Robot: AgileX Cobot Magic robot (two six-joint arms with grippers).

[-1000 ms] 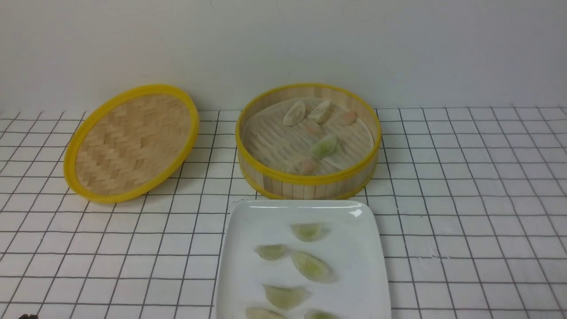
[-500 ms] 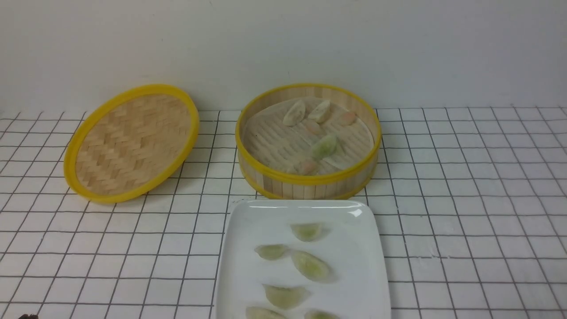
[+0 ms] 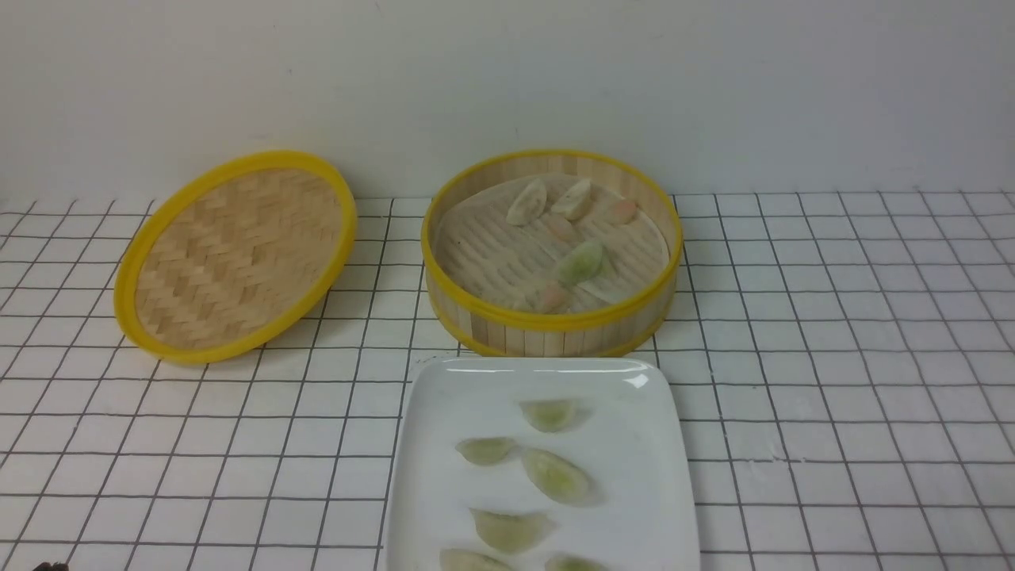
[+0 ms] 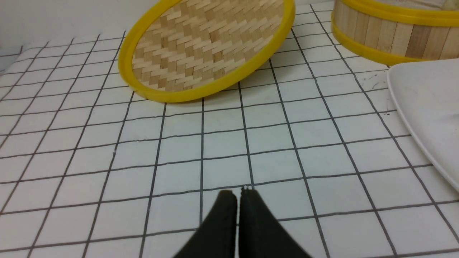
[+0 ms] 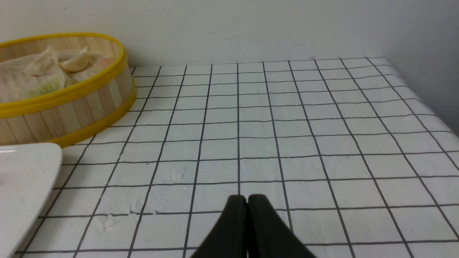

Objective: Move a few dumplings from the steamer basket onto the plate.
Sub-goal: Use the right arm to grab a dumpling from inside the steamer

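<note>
Resting glossy, pale-green dumplings (image 3: 555, 474)

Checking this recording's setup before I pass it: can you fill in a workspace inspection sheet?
Surface: white gridded cloth, lying flat, a few faint scuffs.
Job's things: steamer basket uncovered, holding mixed-colour dumplings; plate in front of it carrying green dumplings.
Clutter: woven lid, apparently tilted, to the basket's left.
Grippers: left gripper and right gripper both shut, empty, above bare cloth.
Cables: nothing seen.
Surroundings: plain pale wall behind.
</note>
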